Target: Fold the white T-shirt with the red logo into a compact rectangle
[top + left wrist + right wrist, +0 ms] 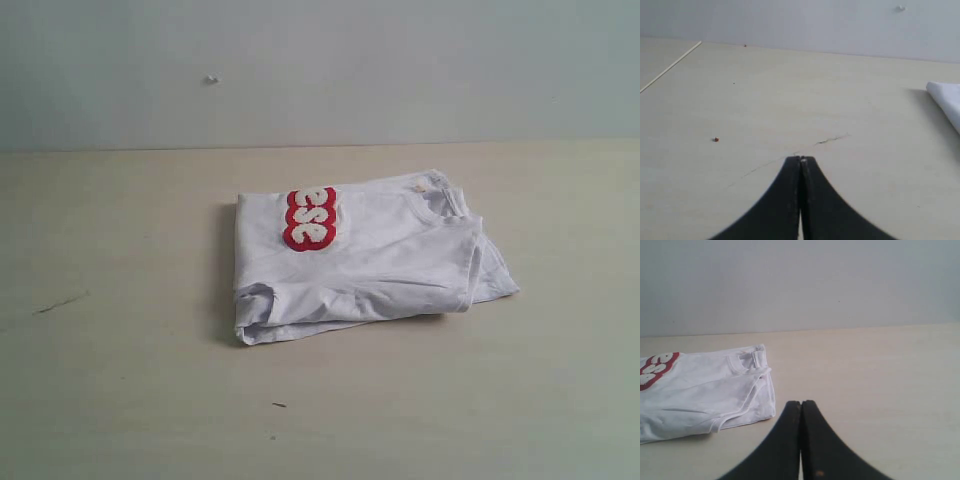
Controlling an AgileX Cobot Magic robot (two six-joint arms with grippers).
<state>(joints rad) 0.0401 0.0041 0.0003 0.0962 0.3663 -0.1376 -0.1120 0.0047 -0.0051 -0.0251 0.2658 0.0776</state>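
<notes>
The white T-shirt (370,265) lies folded into a rough rectangle in the middle of the table, collar toward the right rear. Part of the red logo (310,218) with white letters shows on top near its left rear corner. Neither arm appears in the exterior view. My left gripper (801,159) is shut and empty over bare table, with only a corner of the T-shirt (947,100) at the frame's edge. My right gripper (801,403) is shut and empty, apart from the T-shirt (700,390), whose collar (747,362) and red logo (655,370) are visible.
The light wooden table (130,250) spreads around the shirt, with a dark scratch (60,302) at the left and a small speck (278,405) at the front. A pale wall (320,70) stands behind. A tiny red crumb (715,139) lies near my left gripper.
</notes>
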